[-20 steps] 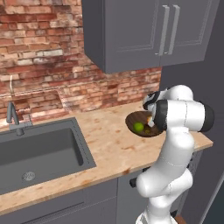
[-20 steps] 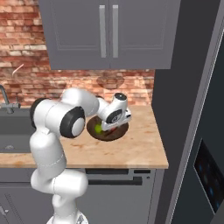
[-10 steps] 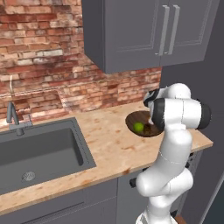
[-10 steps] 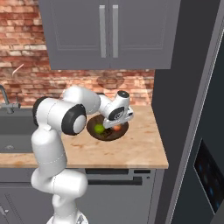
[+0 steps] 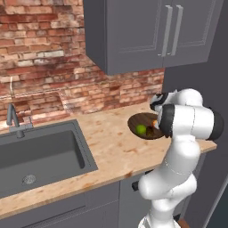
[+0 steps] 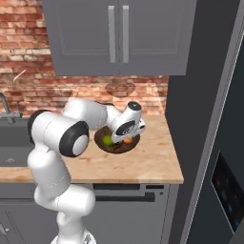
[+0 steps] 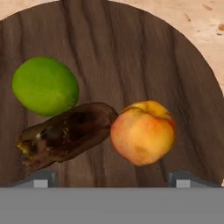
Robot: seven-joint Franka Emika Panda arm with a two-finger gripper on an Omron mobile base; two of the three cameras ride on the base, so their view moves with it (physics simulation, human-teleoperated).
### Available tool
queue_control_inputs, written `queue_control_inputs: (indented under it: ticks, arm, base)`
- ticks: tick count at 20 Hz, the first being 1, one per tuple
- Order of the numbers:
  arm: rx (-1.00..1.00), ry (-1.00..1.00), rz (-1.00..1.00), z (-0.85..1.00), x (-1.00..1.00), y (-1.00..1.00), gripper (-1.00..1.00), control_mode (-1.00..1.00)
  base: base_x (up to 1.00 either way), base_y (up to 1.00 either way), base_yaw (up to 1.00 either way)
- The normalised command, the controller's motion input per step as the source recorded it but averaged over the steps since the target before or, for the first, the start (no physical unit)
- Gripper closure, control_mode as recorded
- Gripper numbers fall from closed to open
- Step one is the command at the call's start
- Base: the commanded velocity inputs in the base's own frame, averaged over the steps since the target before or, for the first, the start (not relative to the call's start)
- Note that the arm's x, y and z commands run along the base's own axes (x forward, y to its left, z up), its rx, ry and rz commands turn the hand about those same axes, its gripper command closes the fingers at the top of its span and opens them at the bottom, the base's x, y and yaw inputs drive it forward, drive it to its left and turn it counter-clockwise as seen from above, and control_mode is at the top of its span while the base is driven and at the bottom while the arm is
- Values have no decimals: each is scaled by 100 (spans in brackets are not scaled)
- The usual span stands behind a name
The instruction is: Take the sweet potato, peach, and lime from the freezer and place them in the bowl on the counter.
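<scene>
In the hand view the dark wooden bowl holds three things. The green lime lies at its left, the dark brown sweet potato below it, and the orange peach to the right, touching the sweet potato's end. My gripper hangs just above them, open, its fingertips spread wide with nothing between them. From the right base view the hand hovers over the bowl, where the lime and peach show. The bowl with the lime stands on the counter.
The dark freezer rises at the counter's right end. A grey sink with a faucet lies to the left. Grey wall cabinets hang above, against a brick wall. My own arm hides part of the bowl.
The gripper has opened over the bowl and let go of the peach, which now lies in the bowl beside the sweet potato. The hand has shifted slightly.
</scene>
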Motion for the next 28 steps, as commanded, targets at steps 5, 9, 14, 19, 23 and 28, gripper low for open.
queue_control_inputs:
  ticks: [5,9,14,19,23,28]
  arm:
    - [0,-13,0,20,-57,1,-100,-100]
    - [0,-27,0,71,-33,13,-100,-100]
    - [-4,-26,0,96,-24,42,-100,-100]
    - [-5,-17,0,75,-29,45,-100,-100]
    - [-3,-30,0,48,-52,55,-100,-100]
    - [0,-33,0,42,-78,10,-100,-100]
  base:
    - [0,0,0]
    - [0,0,0]
    - [0,0,0]
    - [0,0,0]
    - [0,0,0]
    - [0,0,0]
